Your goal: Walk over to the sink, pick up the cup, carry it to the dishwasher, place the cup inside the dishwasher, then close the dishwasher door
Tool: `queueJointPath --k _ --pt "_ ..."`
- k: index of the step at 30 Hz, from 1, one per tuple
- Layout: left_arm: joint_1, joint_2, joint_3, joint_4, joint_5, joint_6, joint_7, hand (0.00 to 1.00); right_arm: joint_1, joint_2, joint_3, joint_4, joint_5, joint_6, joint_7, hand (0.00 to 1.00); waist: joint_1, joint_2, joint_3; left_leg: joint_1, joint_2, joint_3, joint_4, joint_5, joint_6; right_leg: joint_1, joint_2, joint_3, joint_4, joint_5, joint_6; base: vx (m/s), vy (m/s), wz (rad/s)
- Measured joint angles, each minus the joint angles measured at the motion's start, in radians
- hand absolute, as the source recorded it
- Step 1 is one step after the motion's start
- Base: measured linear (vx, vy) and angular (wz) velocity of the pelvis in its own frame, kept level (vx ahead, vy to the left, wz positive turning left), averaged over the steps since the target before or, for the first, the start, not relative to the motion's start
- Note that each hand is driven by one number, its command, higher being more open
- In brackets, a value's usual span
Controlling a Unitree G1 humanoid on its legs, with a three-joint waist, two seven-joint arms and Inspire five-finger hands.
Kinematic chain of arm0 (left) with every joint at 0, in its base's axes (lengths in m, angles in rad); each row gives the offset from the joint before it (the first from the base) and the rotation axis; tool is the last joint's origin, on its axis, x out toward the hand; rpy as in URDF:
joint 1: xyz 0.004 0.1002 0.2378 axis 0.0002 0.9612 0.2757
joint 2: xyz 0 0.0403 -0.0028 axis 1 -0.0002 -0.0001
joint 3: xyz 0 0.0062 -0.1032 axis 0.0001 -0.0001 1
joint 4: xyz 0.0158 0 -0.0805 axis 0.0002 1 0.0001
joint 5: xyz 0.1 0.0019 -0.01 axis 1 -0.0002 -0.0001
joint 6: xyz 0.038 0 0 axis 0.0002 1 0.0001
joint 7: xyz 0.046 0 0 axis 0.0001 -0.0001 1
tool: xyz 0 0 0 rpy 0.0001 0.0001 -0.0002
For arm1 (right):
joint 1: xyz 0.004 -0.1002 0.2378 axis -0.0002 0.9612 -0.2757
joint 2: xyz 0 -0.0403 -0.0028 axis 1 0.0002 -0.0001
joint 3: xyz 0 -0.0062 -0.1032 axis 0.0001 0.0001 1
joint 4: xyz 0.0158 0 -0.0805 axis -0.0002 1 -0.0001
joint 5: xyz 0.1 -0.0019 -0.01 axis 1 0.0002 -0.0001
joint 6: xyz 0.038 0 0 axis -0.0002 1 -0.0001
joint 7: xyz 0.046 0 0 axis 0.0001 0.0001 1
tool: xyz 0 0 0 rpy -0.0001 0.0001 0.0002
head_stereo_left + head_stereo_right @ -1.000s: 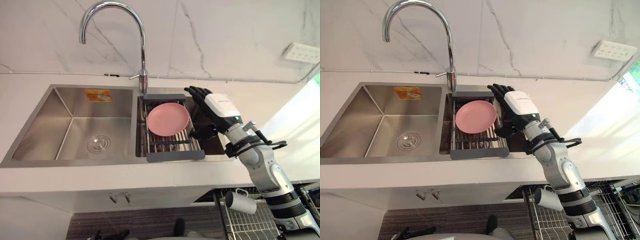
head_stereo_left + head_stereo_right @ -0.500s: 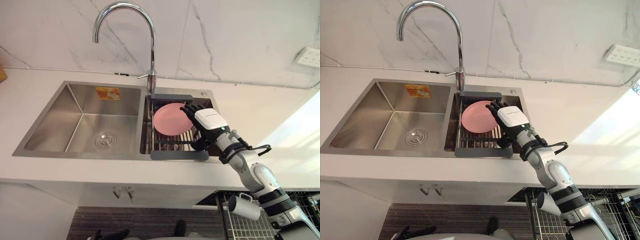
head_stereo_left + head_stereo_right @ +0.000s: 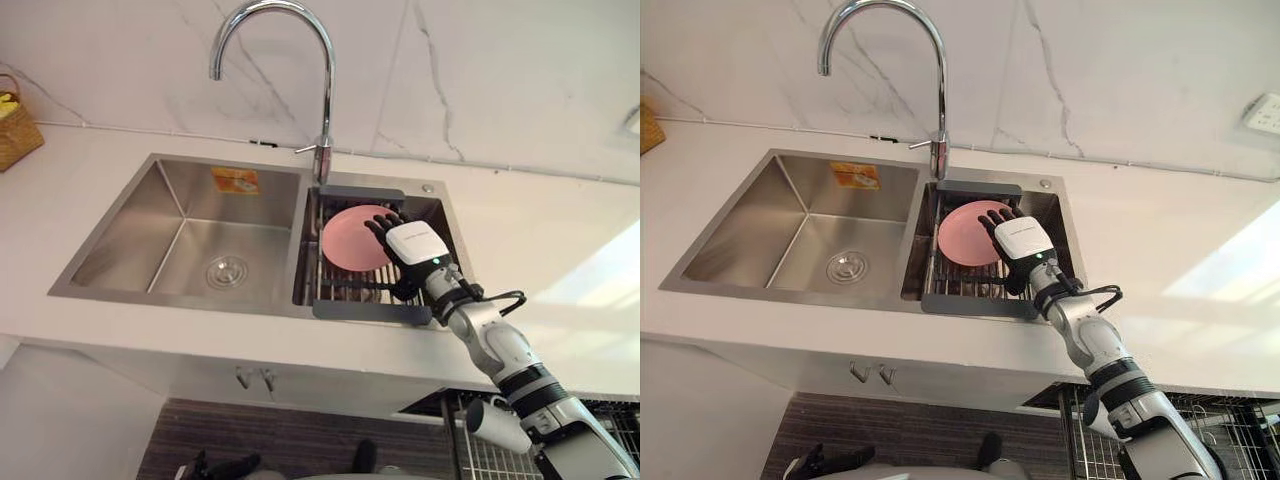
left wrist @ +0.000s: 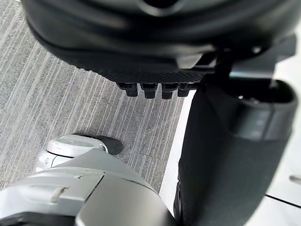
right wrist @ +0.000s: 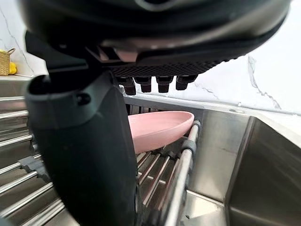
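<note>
Your right hand (image 3: 415, 245), fingers (image 3: 383, 226) straight and empty, hangs over the pink plate (image 3: 346, 238) on the rack (image 3: 370, 310) at the sink's (image 3: 130, 232) right end; press down and you'll likely tip it.

The right hand (image 3: 412, 245) moved in from the right of the pink plate (image 3: 348, 235), where it had stood clear, until its straight fingers reached over the plate's right edge.
</note>
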Motion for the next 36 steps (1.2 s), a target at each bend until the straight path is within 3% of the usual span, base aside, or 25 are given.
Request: queueJointPath --k 12,13,23,36 --pt "0.008 -0.012 -0.002 -0.03 0.0 -0.002 0.017 1.0 -0.083 0.021 0.034 0.131 -0.068 0.023 -0.049 1.0 0.025 0.0 0.0 -0.011 -0.002 -0.036 -0.017 0.021 -0.002 0.002 -0.005 -0.033 0.0 -0.001 -0.002 -0.02 0.011 0.08" --pt "0.008 -0.012 -0.002 -0.031 0.0 -0.002 0.017 1.0 -0.084 0.022 0.034 0.133 -0.068 0.024 -0.05 0.0 0.026 0.0 0.0 -0.011 -0.002 -0.041 -0.017 0.023 -0.002 0.002 -0.005 -0.036 0.0 -0.002 -0.002 -0.01 0.019 0.16" --pt "0.008 -0.014 -0.003 -0.038 0.001 -0.002 0.019 1.0 -0.099 0.038 0.034 0.245 -0.105 0.058 -0.08 0.0 0.043 0.0 0.0 -0.018 -0.007 -0.067 -0.026 0.034 -0.004 0.01 -0.013 -0.064 0.0 -0.004 -0.002 -0.02 0.019 0.08" --pt "0.035 -0.026 -0.002 -0.067 0.0 -0.028 0.038 1.0 -0.155 0.046 0.021 0.289 -0.133 0.142 -0.343 0.0 0.057 0.008 0.006 -0.02 -0.01 -0.091 -0.034 0.041 -0.002 0.016 -0.019 -0.088 0.0 -0.011 0.003 0.0 0.023 0.06"
